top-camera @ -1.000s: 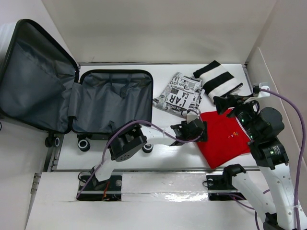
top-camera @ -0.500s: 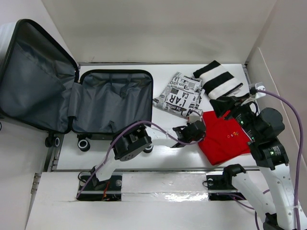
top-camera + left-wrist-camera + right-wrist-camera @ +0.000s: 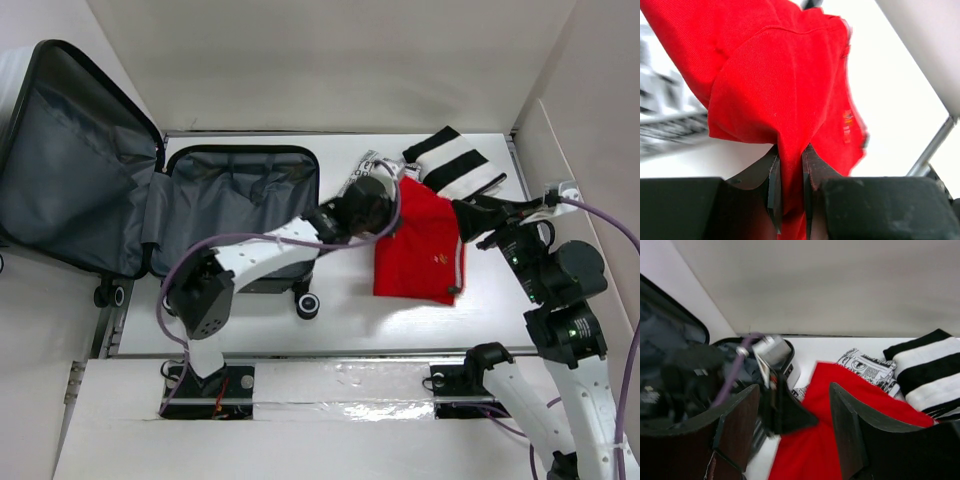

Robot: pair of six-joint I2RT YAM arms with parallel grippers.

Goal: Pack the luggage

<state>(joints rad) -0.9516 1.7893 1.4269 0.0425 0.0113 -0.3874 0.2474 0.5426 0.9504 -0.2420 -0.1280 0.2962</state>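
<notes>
Luggage lies open along the left edge of the table. Its grey-lined base is flat near the far-left corner and its lid is tilted back beyond that edge. No item shows inside it.

A red garment is spread between the table's middle and its right edge, partly raised. The left gripper pinches it at one fold, and the left wrist view shows the jaws clamped narrow on the cloth. A black-and-white striped garment sits in the far-right corner. A newsprint-patterned cloth peeks out just beside it.

The right gripper hovers at the red garment's right side, spread wide and holding nothing.

The pinch takes only a thin fold, so the cloth could slip free on the way to the left edge. A trailing hem could also drag the patterned cloth along or snag on the luggage rim, leaving the garment half outside.

The red garment and the left arm hide most of the patterned cloth. How much of its hem rests on the table cannot be told. Most of the luggage's outer shell is out of sight, and the right wrist view shows the left arm only as a blur.
</notes>
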